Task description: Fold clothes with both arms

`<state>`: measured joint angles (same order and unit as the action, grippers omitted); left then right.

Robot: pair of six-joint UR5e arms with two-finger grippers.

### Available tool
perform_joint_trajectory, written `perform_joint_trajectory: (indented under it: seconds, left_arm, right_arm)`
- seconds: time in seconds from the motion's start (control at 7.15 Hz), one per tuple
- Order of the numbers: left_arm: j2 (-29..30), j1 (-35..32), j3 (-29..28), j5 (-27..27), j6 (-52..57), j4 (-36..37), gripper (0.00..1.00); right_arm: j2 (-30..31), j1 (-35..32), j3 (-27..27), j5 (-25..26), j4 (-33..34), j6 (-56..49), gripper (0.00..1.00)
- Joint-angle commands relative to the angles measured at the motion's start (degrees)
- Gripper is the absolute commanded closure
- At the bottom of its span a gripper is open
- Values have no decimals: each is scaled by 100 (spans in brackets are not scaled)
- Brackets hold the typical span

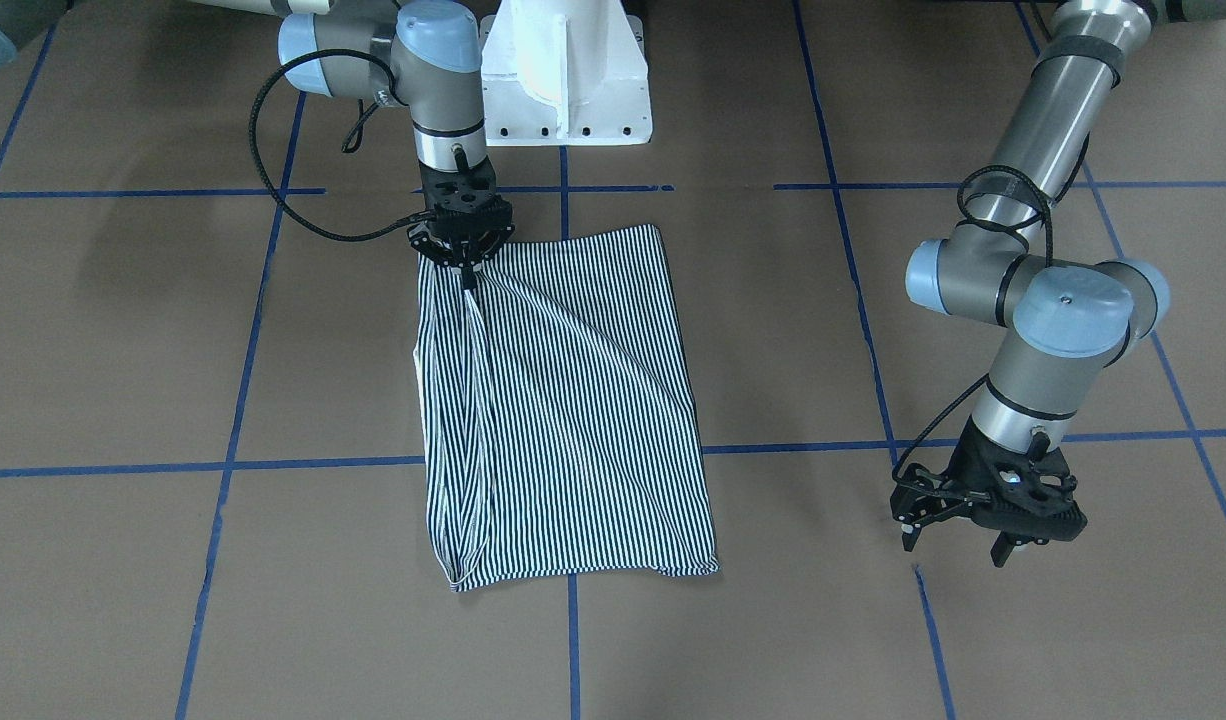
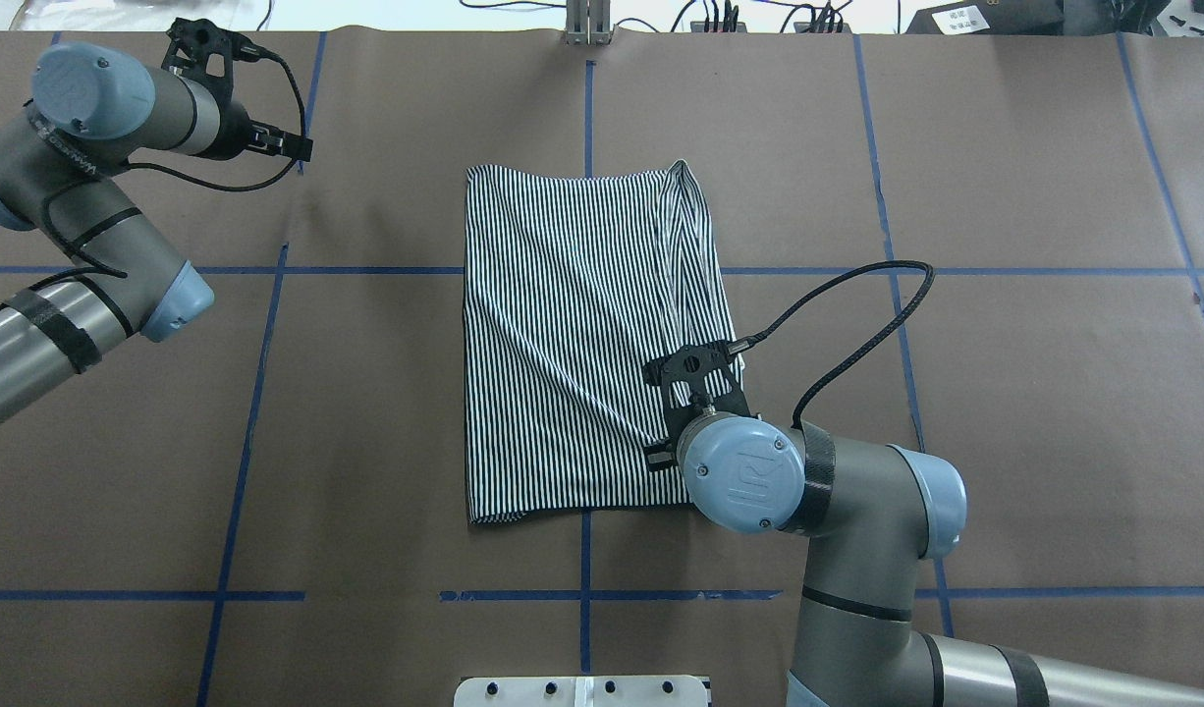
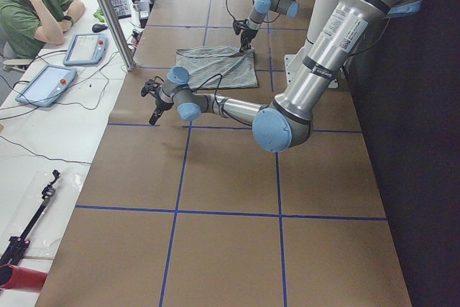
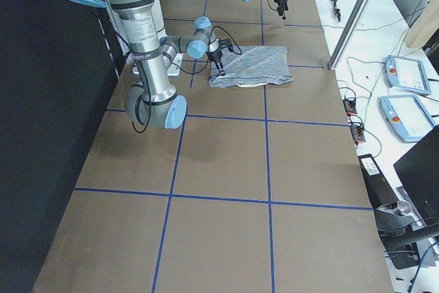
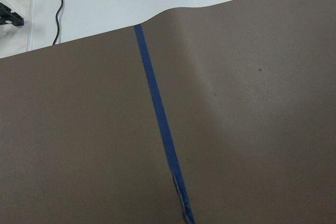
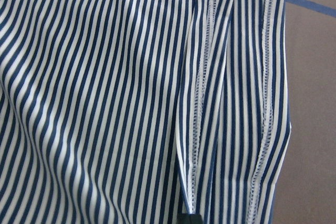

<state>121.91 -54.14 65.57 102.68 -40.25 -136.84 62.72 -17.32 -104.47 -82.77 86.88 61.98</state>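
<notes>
Pretty clearly a robotics lab: a big counter (image 1: 823, 640) papered in brown with a blue tape grid (image 1: 573, 640), and a left arm (image 2: 42, 334) and right arm (image 2: 857, 481) working over it. A person (image 3: 36, 16) sits at a white side desk (image 3: 65, 127) with control tablets (image 3: 44, 84) and a keyboard (image 3: 118, 1).

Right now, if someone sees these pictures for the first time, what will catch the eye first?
The striped shirt stands out first, lying folded into a long rectangle at the middle of the brown table. Next is the right tool, shut on a pinched ridge of cloth at the shirt's corner nearest the robot's base. The left tool hangs open over bare table, well away from the shirt.
</notes>
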Motion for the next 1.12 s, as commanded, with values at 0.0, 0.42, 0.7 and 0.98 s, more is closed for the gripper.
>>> perform_joint_trajectory:
  seconds: [0.0, 0.42, 0.7, 0.98]
  left_arm:
    - [0, 9, 0, -2, -26, 8, 0]
    - [0, 9, 0, -2, -35, -1, 0]
    - [0, 9, 0, -2, -35, 8, 0]
    - [0, 9, 52, 7, -35, 8, 0]
  right_arm:
    - [178, -61, -256, -20, 39, 6, 100]
    - [820, -53, -521, 32, 22, 103, 100]
    - [839, -18, -460, 41, 22, 103, 55]
    - [751, -52, -495, 7, -4, 68, 0]
